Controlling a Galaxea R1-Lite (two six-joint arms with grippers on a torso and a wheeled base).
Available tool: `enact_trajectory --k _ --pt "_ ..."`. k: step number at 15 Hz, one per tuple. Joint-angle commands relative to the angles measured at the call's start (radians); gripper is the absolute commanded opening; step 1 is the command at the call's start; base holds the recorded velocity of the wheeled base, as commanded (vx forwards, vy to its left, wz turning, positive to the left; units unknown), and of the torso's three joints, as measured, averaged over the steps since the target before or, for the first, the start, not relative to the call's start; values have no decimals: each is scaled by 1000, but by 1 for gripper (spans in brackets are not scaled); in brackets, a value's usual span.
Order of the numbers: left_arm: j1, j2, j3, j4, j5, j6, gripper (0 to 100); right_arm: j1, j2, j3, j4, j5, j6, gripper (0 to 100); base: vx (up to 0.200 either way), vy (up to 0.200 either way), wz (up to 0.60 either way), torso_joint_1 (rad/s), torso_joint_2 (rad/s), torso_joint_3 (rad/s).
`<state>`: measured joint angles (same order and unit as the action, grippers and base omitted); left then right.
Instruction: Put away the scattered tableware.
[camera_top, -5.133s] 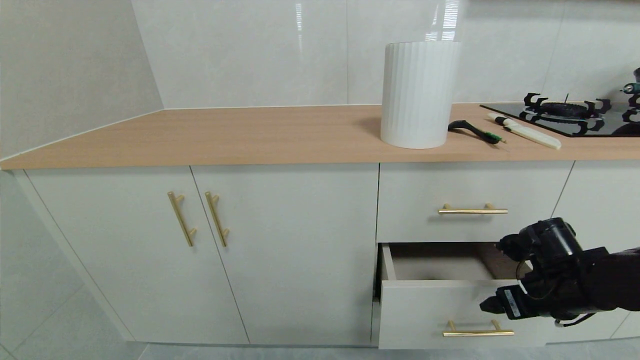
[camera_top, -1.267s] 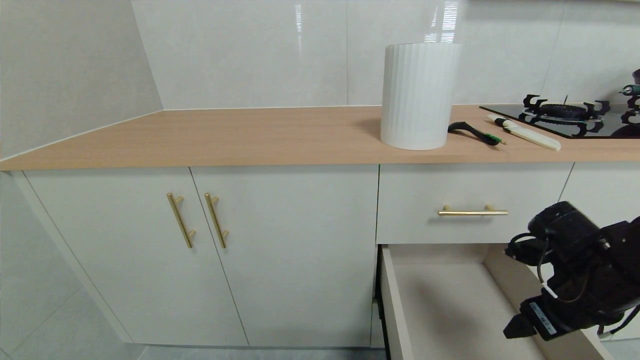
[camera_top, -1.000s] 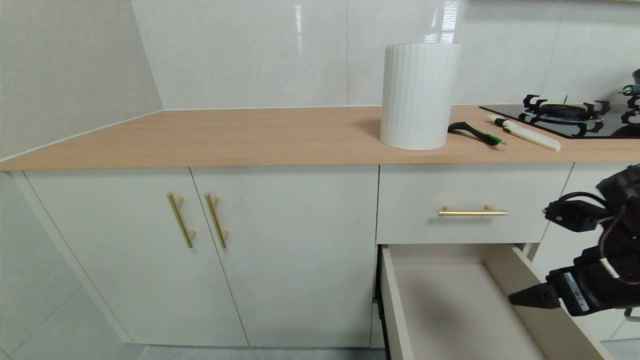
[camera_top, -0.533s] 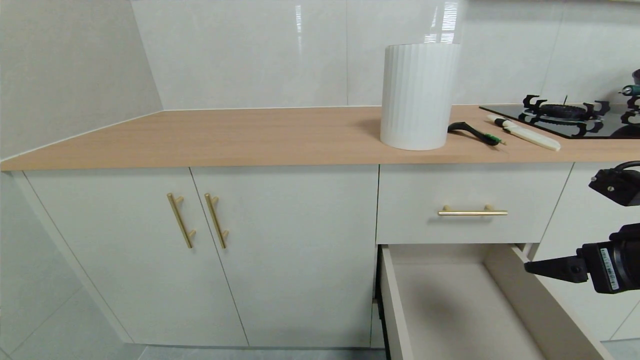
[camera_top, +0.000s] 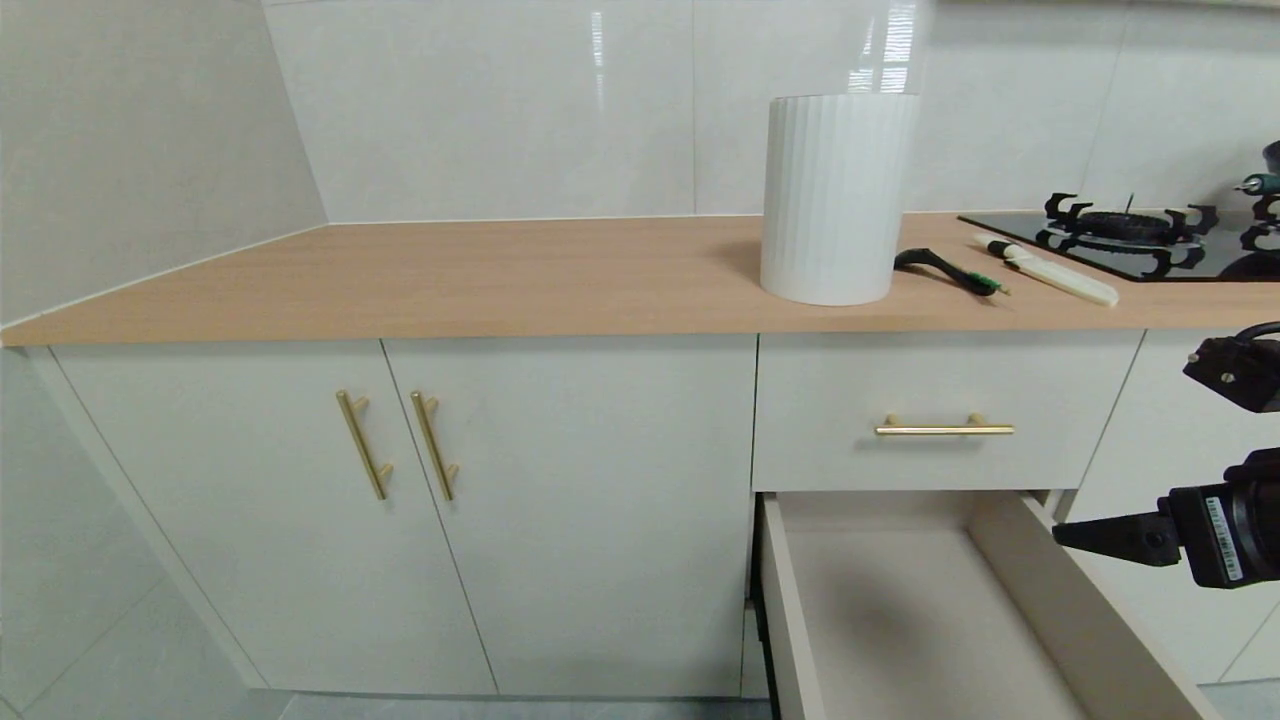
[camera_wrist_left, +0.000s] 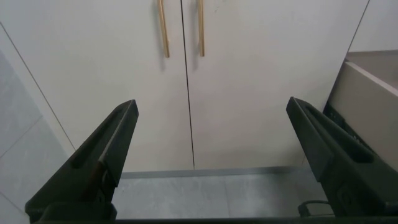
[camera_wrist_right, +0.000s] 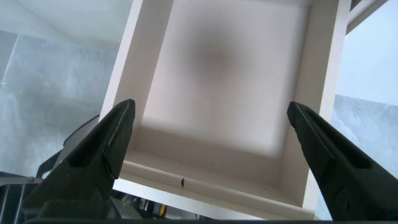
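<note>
Two grippers were spread wide, holding nothing — the right gripper (camera_wrist_right: 208, 121) hung over the open drawer (camera_top: 1030, 580); the left gripper (camera_wrist_left: 211, 115) faced the cabinet doors (camera_wrist_left: 249, 74); a white knife (camera_top: 1060, 280) lay on the countertop (camera_top: 500, 280).

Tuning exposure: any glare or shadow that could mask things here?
Head view: bright glare streaks on the glossy white wall tiles, none on the wooden countertop. Right wrist view: soft dark shadow inside the open beige drawer. Left wrist view: evenly lit.
</note>
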<state>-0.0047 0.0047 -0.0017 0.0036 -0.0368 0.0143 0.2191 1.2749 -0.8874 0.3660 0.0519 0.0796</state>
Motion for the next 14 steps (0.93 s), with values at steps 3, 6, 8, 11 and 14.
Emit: enact_trajectory --k 3,6,8,11,14 --pt "0 1 0 1 2 0 100 0 6 1 -1 0 0 100 0 0 0 41 -216 -255" --pt "0 1 0 -1 0 0 100 0 6 1 -1 0 0 100 0 0 0 177 -520 -295" --pt "0 1 0 -1 0 0 100 0 8 1 -1 0 0 100 0 0 0 171 -481 -295" --pt "0 1 0 -1 0 0 100 0 8 1 -1 -1 0 100 0 0 0 186 -466 -289" --pt "0 1 0 -1 0 0 100 0 8 2 -1 -1 0 100 0 0 0 191 -466 -279"
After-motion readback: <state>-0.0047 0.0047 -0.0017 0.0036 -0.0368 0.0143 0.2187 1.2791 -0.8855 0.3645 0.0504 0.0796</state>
